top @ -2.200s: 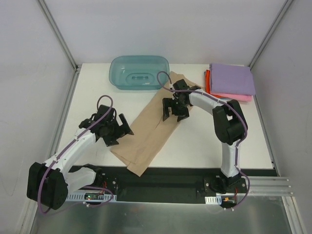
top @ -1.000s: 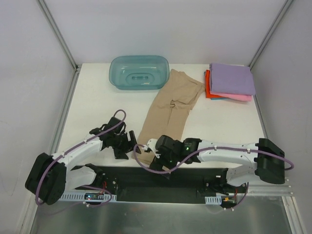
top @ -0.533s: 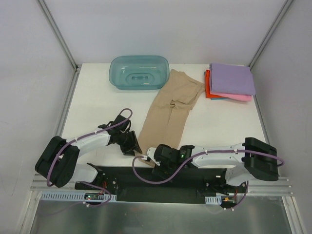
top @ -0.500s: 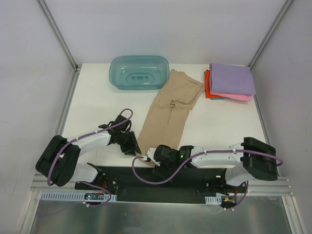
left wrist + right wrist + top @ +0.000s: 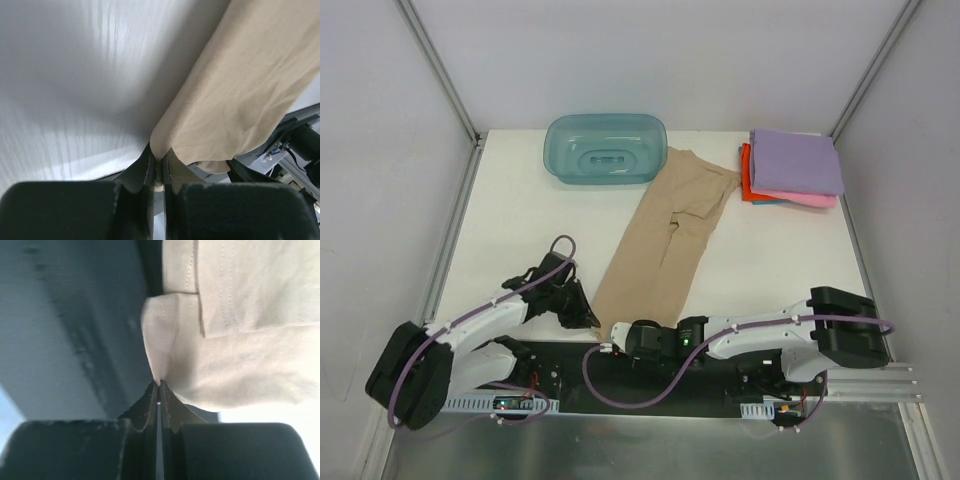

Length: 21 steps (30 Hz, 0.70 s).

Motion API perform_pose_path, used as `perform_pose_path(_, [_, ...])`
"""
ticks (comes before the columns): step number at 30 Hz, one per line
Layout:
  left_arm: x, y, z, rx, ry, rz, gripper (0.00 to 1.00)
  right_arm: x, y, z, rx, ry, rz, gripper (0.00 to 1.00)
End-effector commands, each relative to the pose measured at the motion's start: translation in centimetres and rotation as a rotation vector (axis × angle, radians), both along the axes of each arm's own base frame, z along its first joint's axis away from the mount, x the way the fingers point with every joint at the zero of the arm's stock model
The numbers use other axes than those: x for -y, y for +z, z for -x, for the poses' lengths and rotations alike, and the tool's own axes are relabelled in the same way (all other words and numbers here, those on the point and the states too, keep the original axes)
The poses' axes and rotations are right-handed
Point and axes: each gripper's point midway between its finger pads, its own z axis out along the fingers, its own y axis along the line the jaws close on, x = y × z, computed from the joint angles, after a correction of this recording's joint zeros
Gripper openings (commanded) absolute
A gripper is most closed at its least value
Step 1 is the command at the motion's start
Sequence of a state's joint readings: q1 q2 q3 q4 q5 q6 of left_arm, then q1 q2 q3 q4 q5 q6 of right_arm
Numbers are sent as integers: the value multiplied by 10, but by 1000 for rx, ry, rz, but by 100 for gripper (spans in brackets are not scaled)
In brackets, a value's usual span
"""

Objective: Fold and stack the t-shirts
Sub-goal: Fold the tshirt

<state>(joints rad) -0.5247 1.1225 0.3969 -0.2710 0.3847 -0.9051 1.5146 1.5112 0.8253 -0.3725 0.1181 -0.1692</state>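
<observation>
A tan-beige t-shirt lies folded lengthwise as a long strip, running from the teal tub down to the table's near edge. My left gripper is shut on the strip's near left corner; in the left wrist view the tan-beige t-shirt rises from my left gripper. My right gripper is shut on the near right corner, and the right wrist view shows the tan-beige t-shirt pinched at my right gripper. Folded lilac-purple, pink and red-orange t-shirts are stacked at the back right.
A translucent teal tub stands at the back centre, touching the far end of the tan shirt. Grey walls close in the white table on three sides. A black base rail runs along the near edge.
Both grippers have shut on the near corners of the tan shirt. The right gripper slid left along the near edge and the left gripper moved nearer. The shirt's near end shifted slightly.
</observation>
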Motion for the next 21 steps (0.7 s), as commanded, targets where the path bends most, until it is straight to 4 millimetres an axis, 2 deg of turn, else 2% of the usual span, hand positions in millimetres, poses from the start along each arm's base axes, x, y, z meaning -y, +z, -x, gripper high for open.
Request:
perform_pose_path(1, [-10, 12, 17, 15, 22, 6, 0, -10, 42, 12, -19, -19, -124, 1])
perform_pose_path(7, [-13, 33, 22, 67, 50, 44, 0, -12, 66, 39, -159, 43, -245, 1])
perform_pose_path(11, [-13, 46, 11, 126, 77, 52, 0, -10, 76, 35, -145, 38, -282, 1])
perform_pose_path(15, [-9, 58, -6, 154, 82, 26, 0, -12, 81, 21, -128, -11, -296, 1])
perform_pose_path(18, [-4, 77, -29, 213, 87, 8, 0, -7, 81, -1, -92, -86, -299, 1])
perform_pose_path(20, [0, 81, -40, 227, 69, -9, 0, -1, 84, -20, -63, -149, -304, 1])
perform_pose_path(21, [7, 95, -52, 264, 64, 9, 0, 1, 85, -27, -51, -167, -307, 1])
